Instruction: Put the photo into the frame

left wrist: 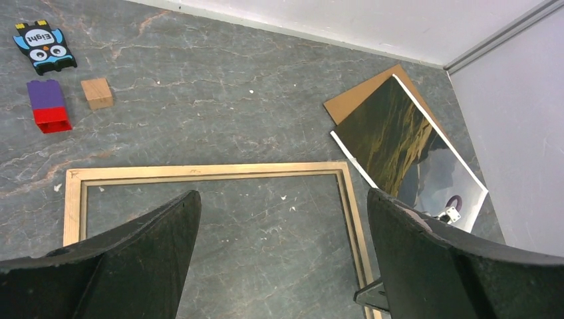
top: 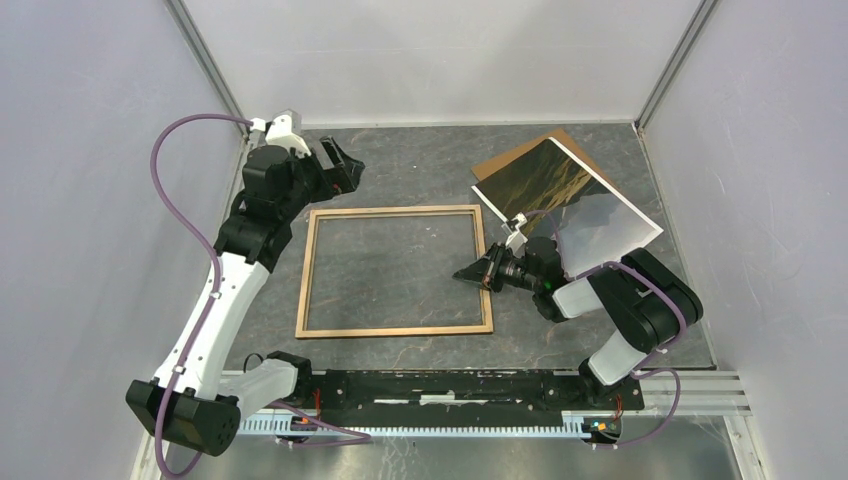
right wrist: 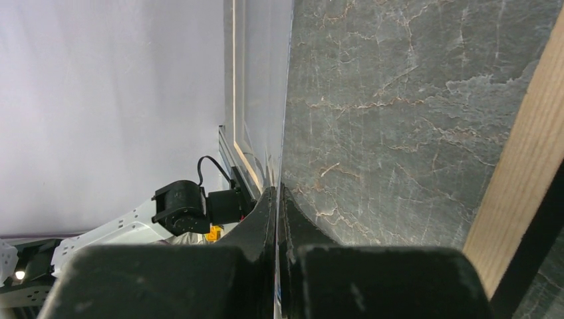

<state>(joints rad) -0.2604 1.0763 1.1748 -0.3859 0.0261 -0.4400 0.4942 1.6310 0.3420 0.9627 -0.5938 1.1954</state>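
The frame (top: pixel 395 330) lies flat in the middle of the table with its light wood back up; its far rail (left wrist: pixel 199 173) shows in the left wrist view. The photo (top: pixel 560 190) lies glossy side up at the back right, partly over a brown board, and my right arm covers its near corner. My right gripper (top: pixel 462 273) is shut. It is turned on its side, points left and reaches over the frame's right rail (right wrist: pixel 525 166), with a thin clear sheet held between its fingers (right wrist: pixel 266 212). My left gripper (top: pixel 335 165) hangs open above the frame's far left corner, holding nothing.
The brown cardboard board (left wrist: pixel 362 100) sticks out from under the photo (left wrist: pixel 399 139) near the back wall. At the back left lie an owl card (left wrist: pixel 45 45), a purple and red block (left wrist: pixel 48 106) and a small wooden cube (left wrist: pixel 97 93). Walls close in the table.
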